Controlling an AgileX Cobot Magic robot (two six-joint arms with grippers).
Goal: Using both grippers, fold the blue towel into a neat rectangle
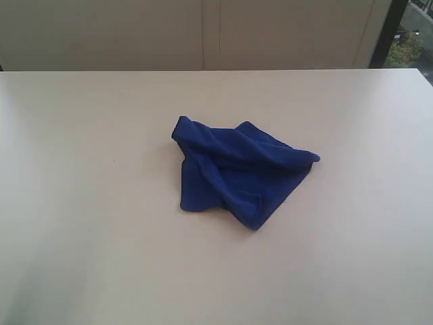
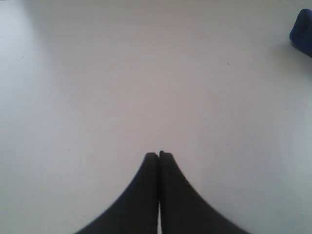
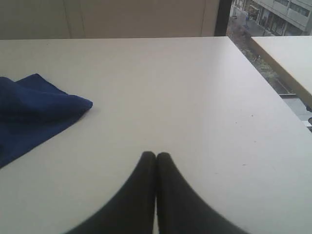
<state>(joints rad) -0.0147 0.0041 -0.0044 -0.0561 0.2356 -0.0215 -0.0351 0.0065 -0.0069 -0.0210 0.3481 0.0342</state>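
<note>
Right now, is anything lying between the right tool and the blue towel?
No. In the right wrist view only bare table separates the shut right tool from the blue towel.

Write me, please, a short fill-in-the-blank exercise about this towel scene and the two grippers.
1. The blue towel lies ___ on the white table, not yet folded.
2. The left gripper hangs over bare table with its jaws ___.
3. The right gripper, beside the towel, holds ___.

Missing words: crumpled; shut; nothing.
</note>
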